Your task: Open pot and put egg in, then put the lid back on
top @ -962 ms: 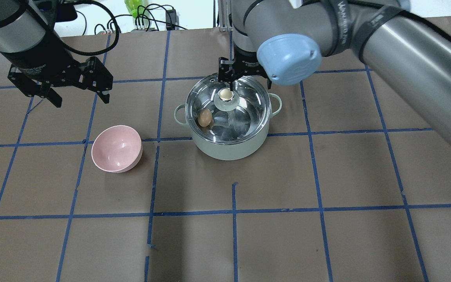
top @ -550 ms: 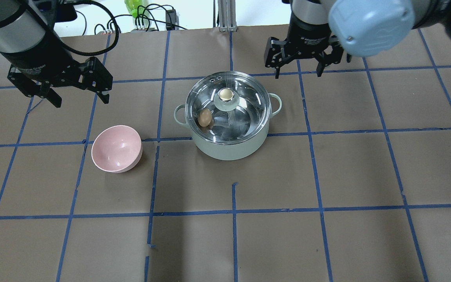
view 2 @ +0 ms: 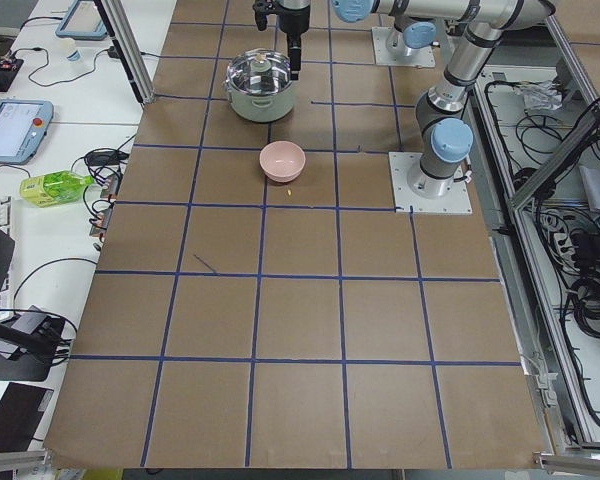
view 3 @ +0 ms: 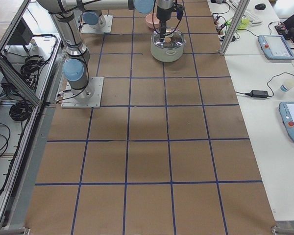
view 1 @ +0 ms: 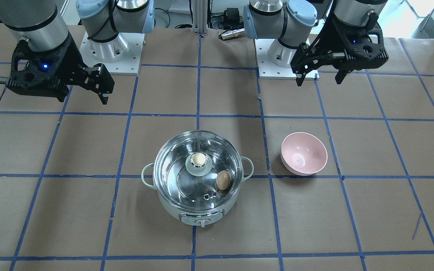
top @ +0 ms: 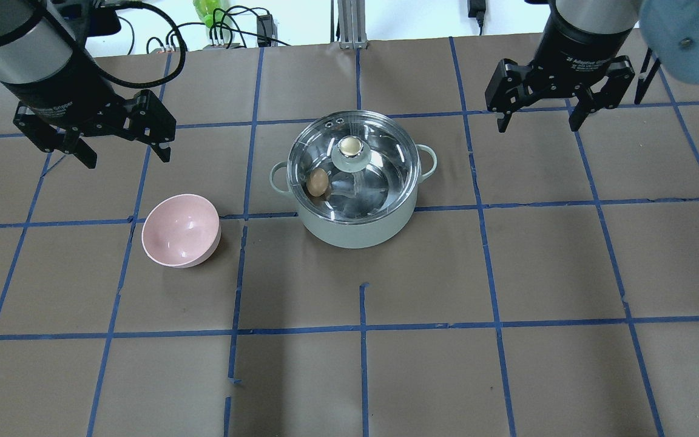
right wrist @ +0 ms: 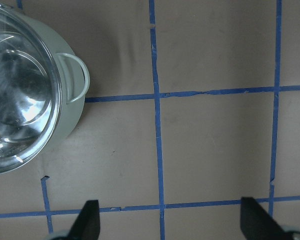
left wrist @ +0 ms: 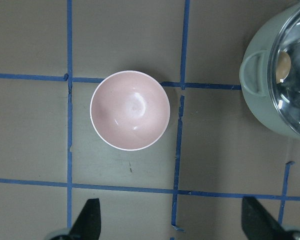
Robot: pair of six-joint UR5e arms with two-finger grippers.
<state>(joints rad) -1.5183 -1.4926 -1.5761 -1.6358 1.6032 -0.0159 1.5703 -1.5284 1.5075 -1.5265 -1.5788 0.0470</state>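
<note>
The pale mint pot [top: 355, 227] stands mid-table with the glass lid [top: 386, 155] seated on it, cream-gold knob [top: 350, 145] up. The tan egg [top: 317, 181] lies inside, seen through the glass at the pot's left side; it also shows in the front view [view 1: 223, 180]. My right gripper [top: 537, 126] is open and empty, well to the right of the pot and behind it. My left gripper [top: 126, 155] is open and empty, far left of the pot, behind the pink bowl [top: 181, 230]. The right wrist view shows the pot's edge [right wrist: 65, 125].
The pink bowl [left wrist: 130, 110] is empty and sits left of the pot, directly below my left wrist camera. Blue tape lines grid the brown table [top: 361, 364]. Cables and a green bottle [top: 207, 12] lie beyond the far edge.
My right gripper has left the lid knob and moved up and far to the right, open. The lid stays on the pot over the egg. The left arm has not moved.
</note>
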